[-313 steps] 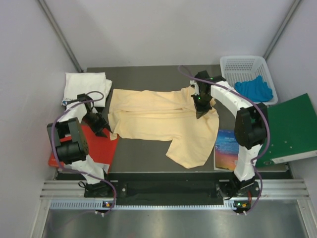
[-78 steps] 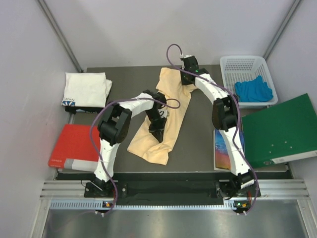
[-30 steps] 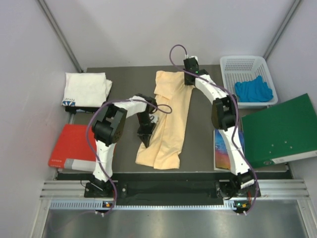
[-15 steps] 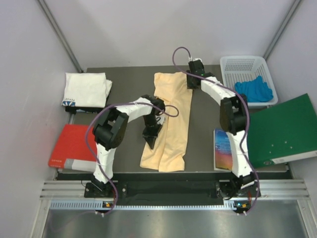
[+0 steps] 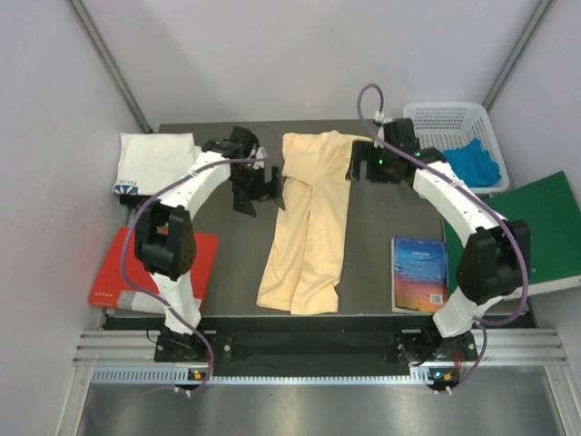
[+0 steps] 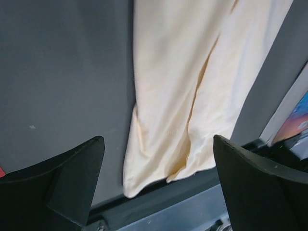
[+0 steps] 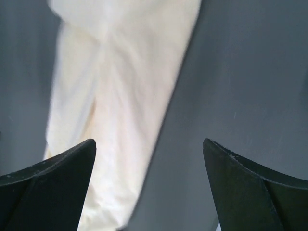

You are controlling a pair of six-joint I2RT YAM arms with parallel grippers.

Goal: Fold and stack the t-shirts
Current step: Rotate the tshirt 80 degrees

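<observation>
Down the middle of the tabletop (image 5: 227,263) lies the peach shirt (image 5: 309,227), folded into a long strip. Beside its far end, the left hand (image 5: 257,189) and the right hand (image 5: 363,165) hover, each with fingers apart. At the far-left corner sits the white shirt (image 5: 156,163), folded.

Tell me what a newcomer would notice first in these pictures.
The peach-yellow t-shirt stands out, folded into a long strip down the middle of the dark table. The left hand and right hand flank its far end, both open and empty. A folded white t-shirt sits in the far-left corner.
</observation>
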